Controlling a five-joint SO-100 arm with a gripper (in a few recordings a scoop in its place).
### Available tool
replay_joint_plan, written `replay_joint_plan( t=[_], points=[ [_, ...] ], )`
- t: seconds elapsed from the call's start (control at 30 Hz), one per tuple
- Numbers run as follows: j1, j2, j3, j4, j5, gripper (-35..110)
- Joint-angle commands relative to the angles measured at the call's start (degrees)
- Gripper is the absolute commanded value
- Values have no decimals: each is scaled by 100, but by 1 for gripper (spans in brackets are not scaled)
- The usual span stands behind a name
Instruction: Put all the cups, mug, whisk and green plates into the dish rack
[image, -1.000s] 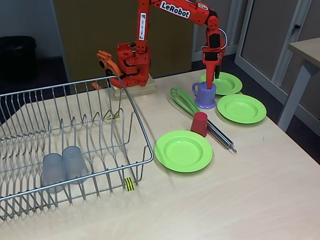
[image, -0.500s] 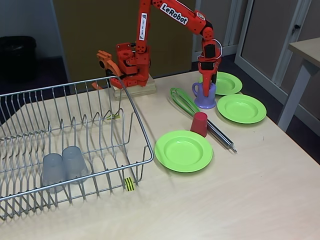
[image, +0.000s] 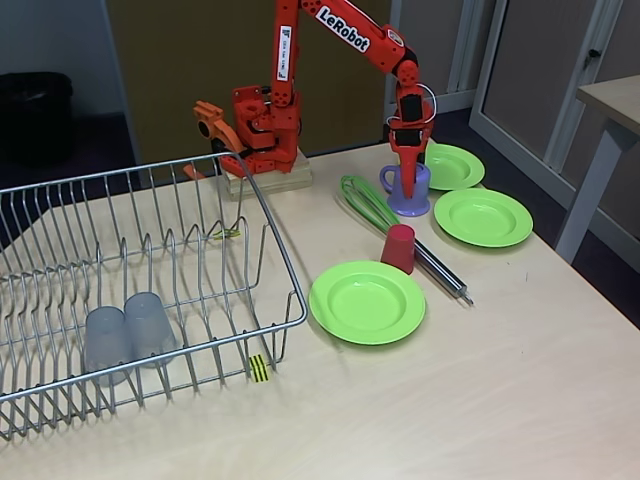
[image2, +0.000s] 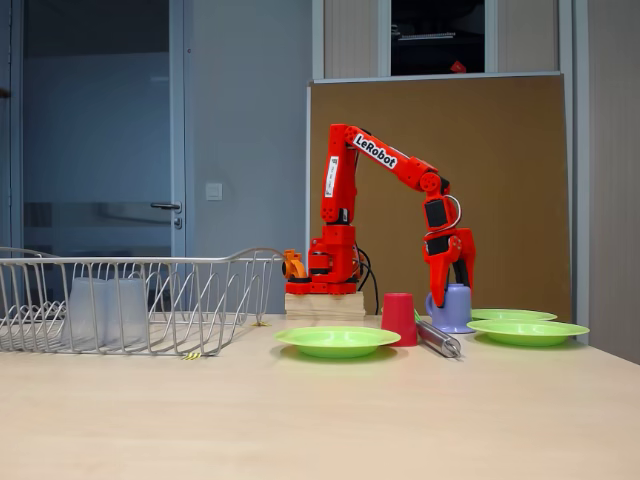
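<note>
my hand has dropped onto the mug at the far right of the counter and dragged it slightly left. one finger's inside; can't tell if it's clamped. two grey cups already in the rack.

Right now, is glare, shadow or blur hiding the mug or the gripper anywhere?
In both fixed views the light is even and the focus sharp. From above, the gripper covers part of the mug; from the side, the mug is small but clear.
</note>
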Motion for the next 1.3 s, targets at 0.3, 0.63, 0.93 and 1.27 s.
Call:
replay_joint_plan(
  t=[0.3, 0.63, 0.93, 1.27],
  points=[
    [483, 492, -1635, 2399, -1099, 29],
    [1547, 817, -3138, 4430, -2821, 29],
    [3973, 2057, -3287, 5414, -6267, 28],
    [7128, 2276, -4034, 5660, -9993, 27]
  ],
)
